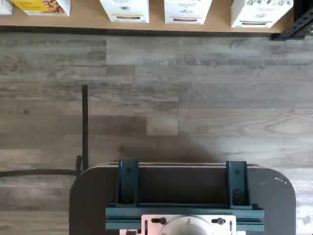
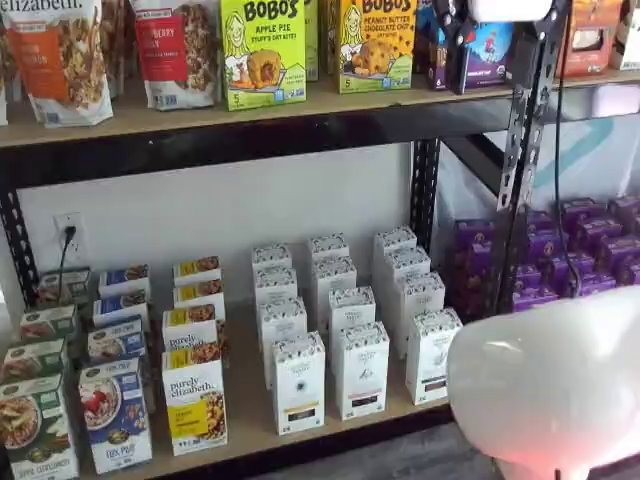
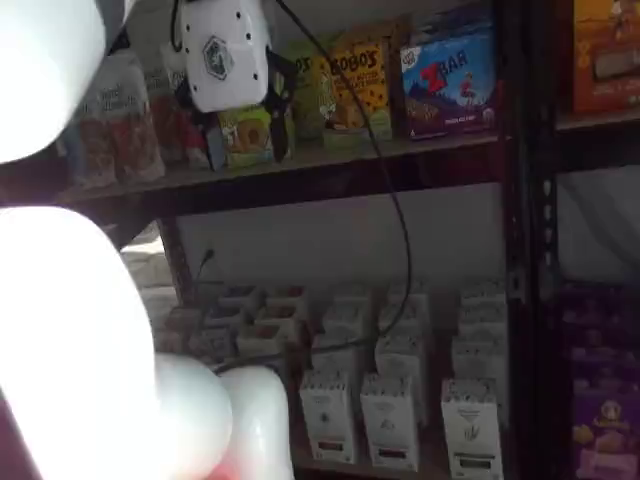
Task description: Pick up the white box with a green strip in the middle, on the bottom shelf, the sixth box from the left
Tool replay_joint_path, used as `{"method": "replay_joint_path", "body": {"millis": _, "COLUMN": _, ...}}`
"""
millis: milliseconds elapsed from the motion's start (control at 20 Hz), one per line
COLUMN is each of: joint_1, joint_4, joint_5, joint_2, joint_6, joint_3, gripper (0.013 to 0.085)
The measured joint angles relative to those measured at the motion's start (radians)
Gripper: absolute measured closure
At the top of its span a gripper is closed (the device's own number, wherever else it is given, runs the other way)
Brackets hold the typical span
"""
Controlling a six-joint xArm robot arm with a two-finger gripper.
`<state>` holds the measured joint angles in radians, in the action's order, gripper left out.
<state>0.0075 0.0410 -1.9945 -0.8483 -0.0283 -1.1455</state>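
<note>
The white box stands in the front row of the bottom shelf, rightmost of three tall white cartons with speckled tops. It also shows in a shelf view and in the wrist view, with a dark strip low on its front. My gripper's white body hangs high up, level with the upper shelf and far above the box; it also shows in a shelf view. Its fingers show plainly, spread open. It holds nothing.
Yellow-fronted boxes and cereal boxes stand left of the white cartons, and purple boxes to the right past a black upright. Blurred white arm parts fill the foreground. A dark mount with teal brackets sits over grey floor planks.
</note>
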Motion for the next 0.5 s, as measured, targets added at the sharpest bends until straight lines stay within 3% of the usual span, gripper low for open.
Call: {"method": "replay_joint_path", "body": {"millis": 500, "joint_1": 0.045, "joint_4": -0.04, "joint_5": 0.077, "joint_2": -0.013, "joint_6": -0.029, "joint_3": 0.062, "gripper": 0.013}}
